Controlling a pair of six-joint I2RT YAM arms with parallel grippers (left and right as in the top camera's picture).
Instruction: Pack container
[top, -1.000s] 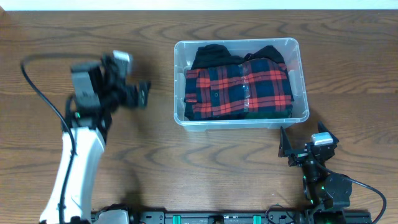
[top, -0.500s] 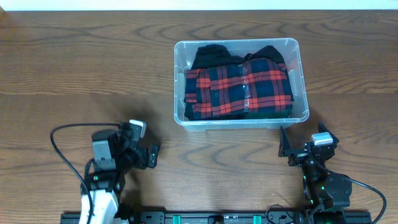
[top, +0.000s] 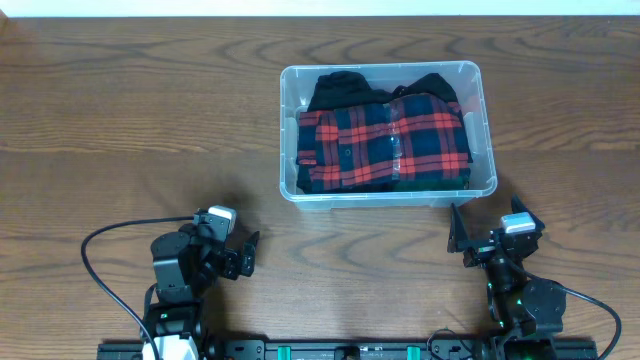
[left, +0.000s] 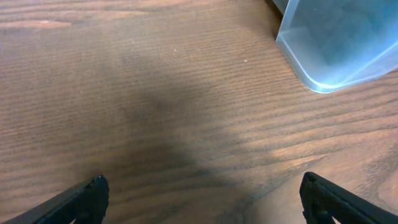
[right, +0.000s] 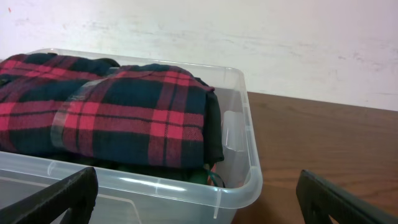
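The clear plastic container stands at the back centre of the wooden table. A folded red-and-navy plaid shirt lies in it on top of black clothing. My left gripper sits low near the front left, open and holding nothing. In the left wrist view its gripper hangs over bare wood, with a container corner at the upper right. My right gripper rests open just in front of the container's near right corner. The right wrist view shows that gripper facing the container rim and the plaid shirt.
A black cable loops from the left arm across the front left of the table. A white wall rises behind the table's far edge. Bare wood spreads left of the container.
My left arm has drawn back from the left middle of the table to the front edge, its gripper still open. The right arm and the container have not moved.
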